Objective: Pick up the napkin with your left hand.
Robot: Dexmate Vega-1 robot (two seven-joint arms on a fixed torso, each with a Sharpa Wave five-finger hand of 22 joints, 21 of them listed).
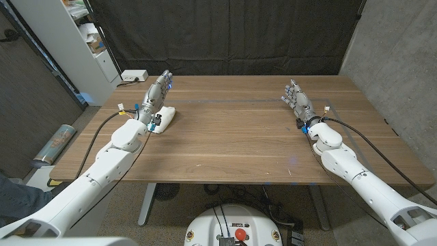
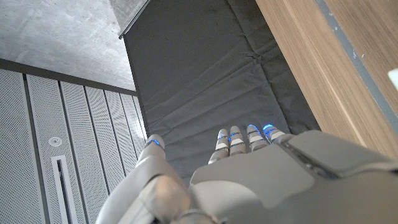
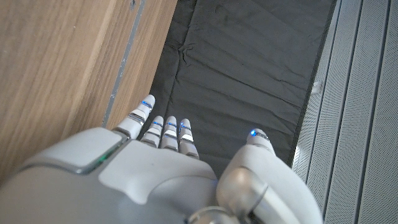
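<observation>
Beside the white napkin [image 1: 164,119], my left hand [image 1: 156,92] hovered with fingers spread, holding nothing; soft and light, the napkin looked best pinched at its near edge.

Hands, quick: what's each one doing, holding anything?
Left hand: open, holding nothing; the napkin lies beside it.
Right hand: open, holding nothing.
</observation>
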